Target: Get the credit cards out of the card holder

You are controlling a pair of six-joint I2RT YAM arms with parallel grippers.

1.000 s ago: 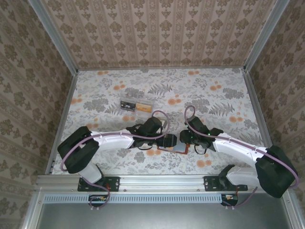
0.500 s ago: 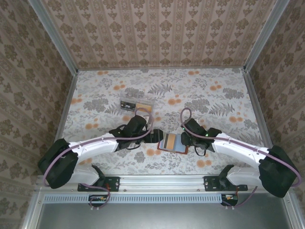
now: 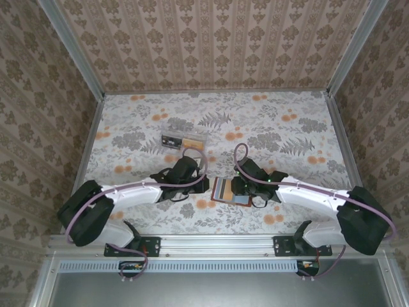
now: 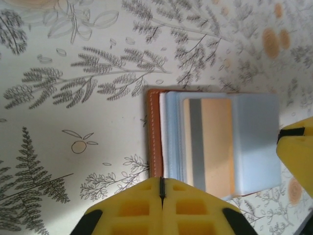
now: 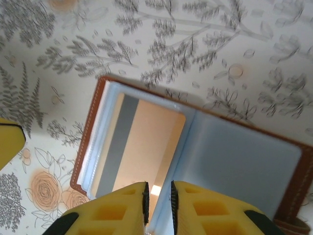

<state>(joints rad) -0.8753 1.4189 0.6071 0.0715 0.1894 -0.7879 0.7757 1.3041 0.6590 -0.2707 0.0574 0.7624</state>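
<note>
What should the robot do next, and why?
Probably pinch the card with the right gripper and slide it out: the holder lies open, the card is tucked inside it, and that gripper sits at the card's edge.

Table top [image 3: 287, 109]: pale covering printed with grey ferns, leaves and orange flowers; the same print shows close up in the left wrist view [image 4: 73, 73].
Back wall [image 3: 217, 45]: beige wallpaper with vertical stripes and a brown floral motif.
Left wall [image 3: 32, 128]: the same wallpaper, slanting inward.
Right wall [image 3: 377, 96]: matching wallpaper.
Corner posts [image 3: 70, 48]: bare silver metal bars running up each back corner.
Near rail [image 3: 217, 244]: silver metal profile along the table's front edge.
Slotted strip [image 3: 217, 265]: grey, just below the rail.
Light: even and soft, faint shadows.
</note>
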